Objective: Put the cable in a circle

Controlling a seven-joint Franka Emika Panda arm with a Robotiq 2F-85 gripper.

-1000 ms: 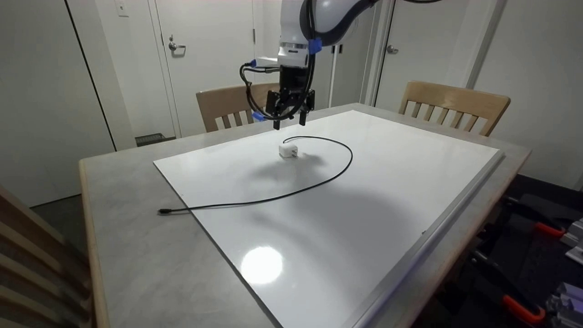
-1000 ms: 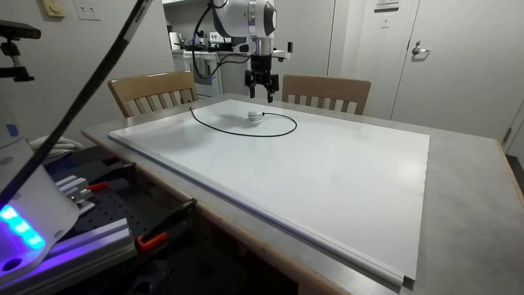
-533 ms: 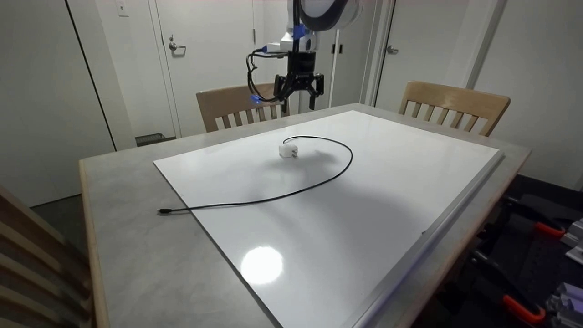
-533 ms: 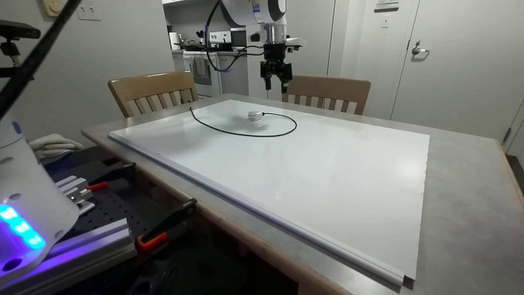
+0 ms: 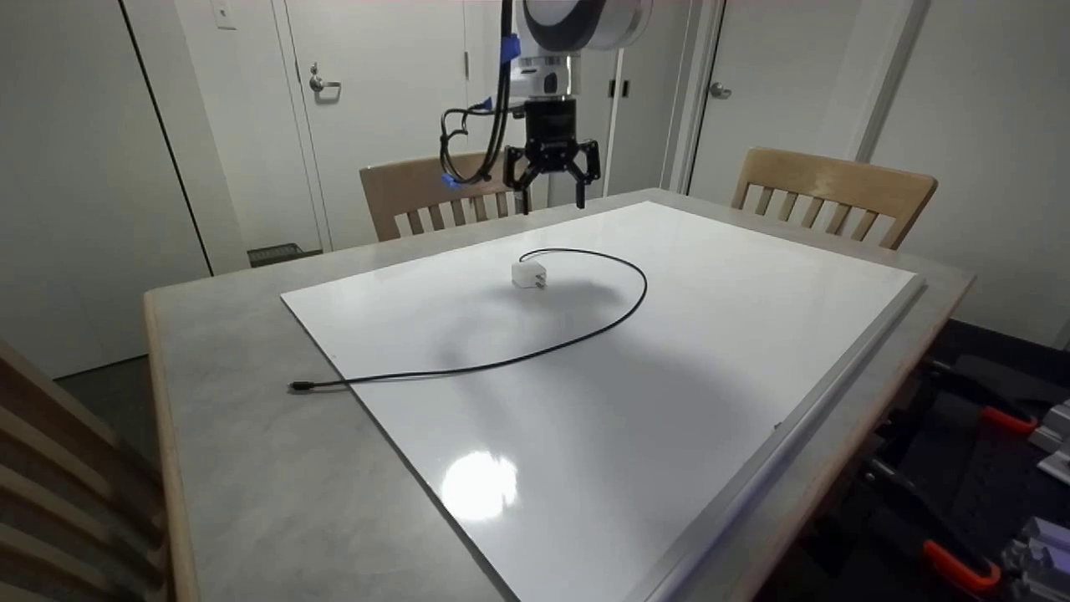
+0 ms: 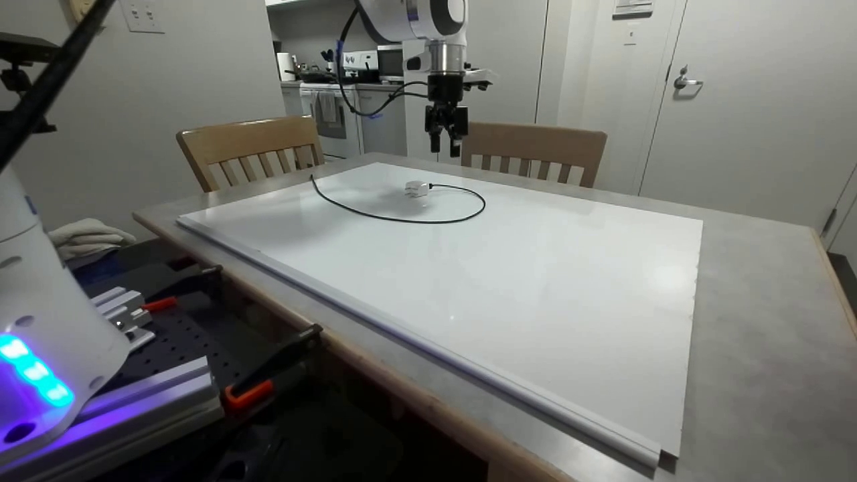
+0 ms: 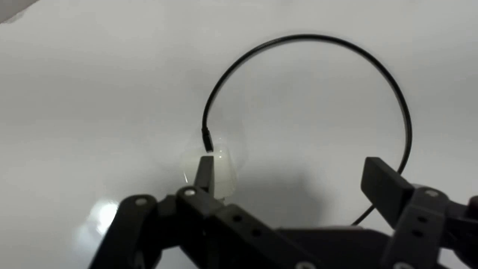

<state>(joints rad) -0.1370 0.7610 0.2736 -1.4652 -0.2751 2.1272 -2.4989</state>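
Free air lies between the gripper (image 5: 552, 207), spread at upper middle in both exterior views, and the board (image 6: 535, 294). In an exterior view bare board reaches from centre to lower right, edged by the rail (image 6: 415, 339) running from left to bottom. Clamps (image 6: 249, 396) stand outside it at lower left; chairs (image 6: 535, 138) rise beyond the table (image 6: 770, 301) at upper left and upper middle. Near the centre of an exterior view sits the adapter (image 5: 528, 275); the cable (image 5: 577, 341) bows right, then crosses to lower left past the board's edge. In the wrist view, room shows inside the cable's arc, right of centre; one fingertip (image 7: 206, 173) partly hides the adapter, the other overlaps the cable.
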